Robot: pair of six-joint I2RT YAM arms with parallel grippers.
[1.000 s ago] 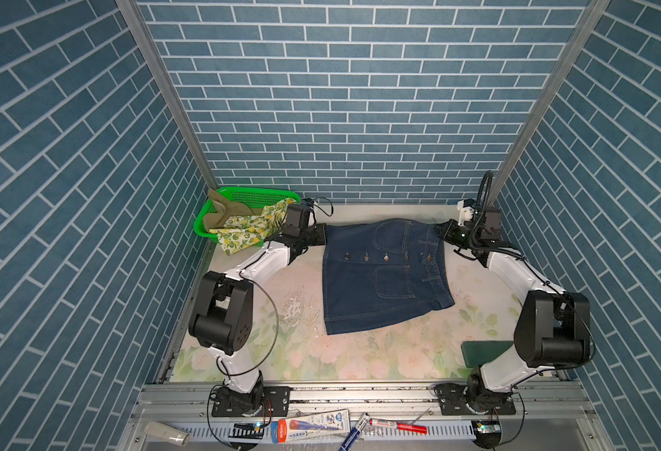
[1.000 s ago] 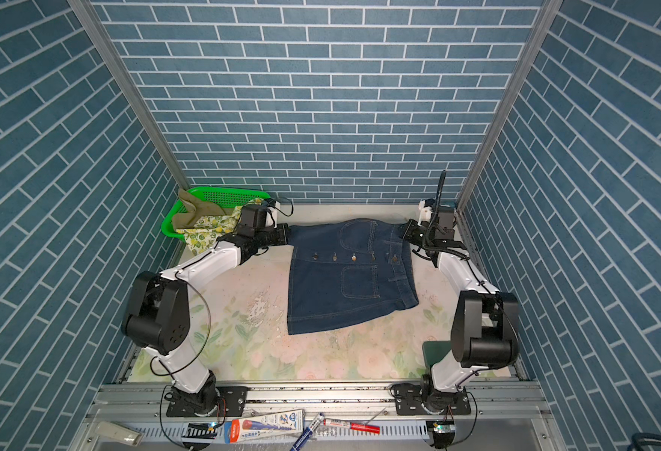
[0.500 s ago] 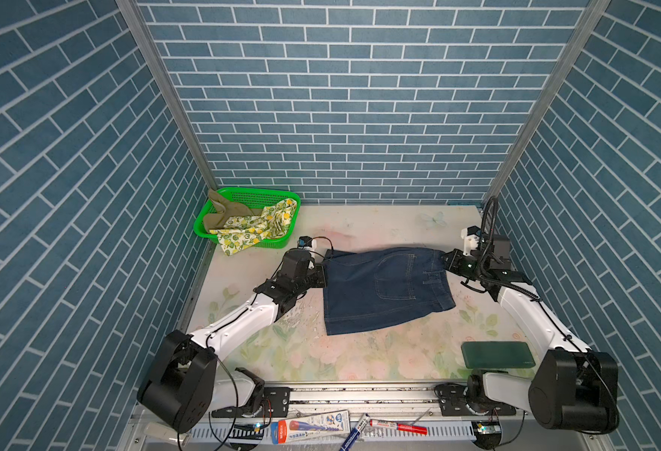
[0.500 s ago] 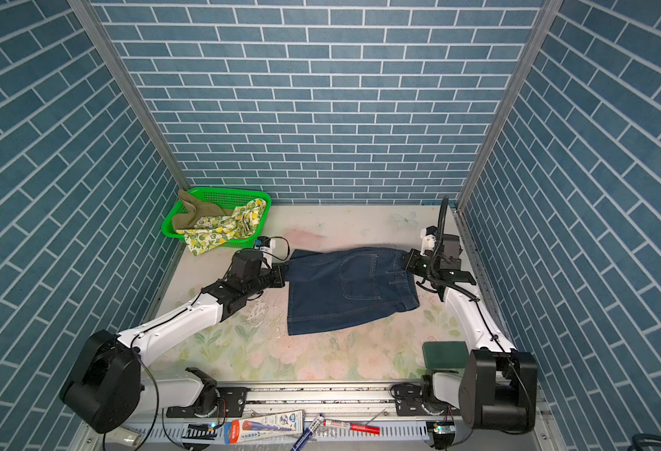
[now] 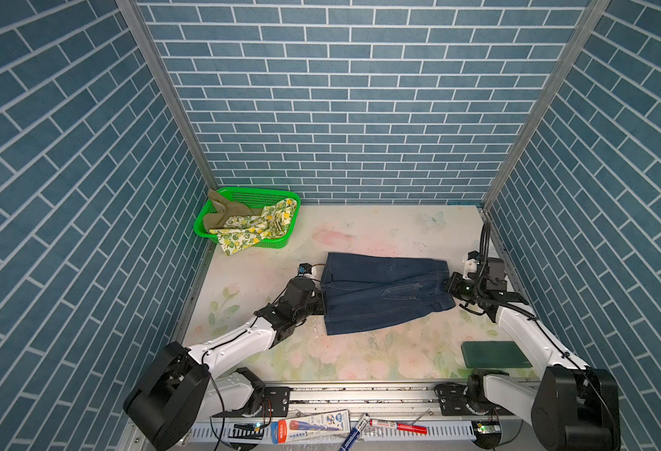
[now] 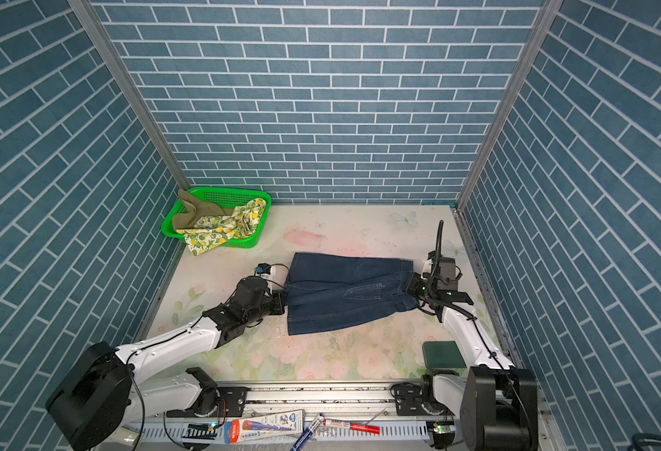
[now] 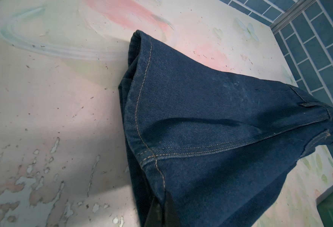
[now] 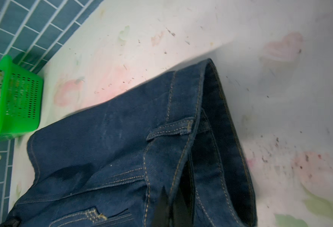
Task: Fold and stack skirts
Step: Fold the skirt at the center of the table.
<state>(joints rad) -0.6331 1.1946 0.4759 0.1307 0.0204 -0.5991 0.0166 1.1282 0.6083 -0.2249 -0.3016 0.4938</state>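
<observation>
The denim skirt (image 5: pixel 383 296) lay across the middle of the table (image 5: pixel 379 230), waistband toward the right edge, its far part doubled over. The left gripper (image 5: pixel 322 303) was clamped on the hem end and the right gripper (image 5: pixel 449 286) on the waistband, apparently to keep the fold taut and even. The lemon-print skirt (image 5: pixel 251 231) and khaki skirt (image 5: pixel 219 213) waited in the green basket (image 5: pixel 243 191) at the far left corner.

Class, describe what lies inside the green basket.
The green basket holds the khaki skirt and the lemon-print skirt, which spills over its front rim. Anything beneath them, and the basket floor, is covered.
</observation>
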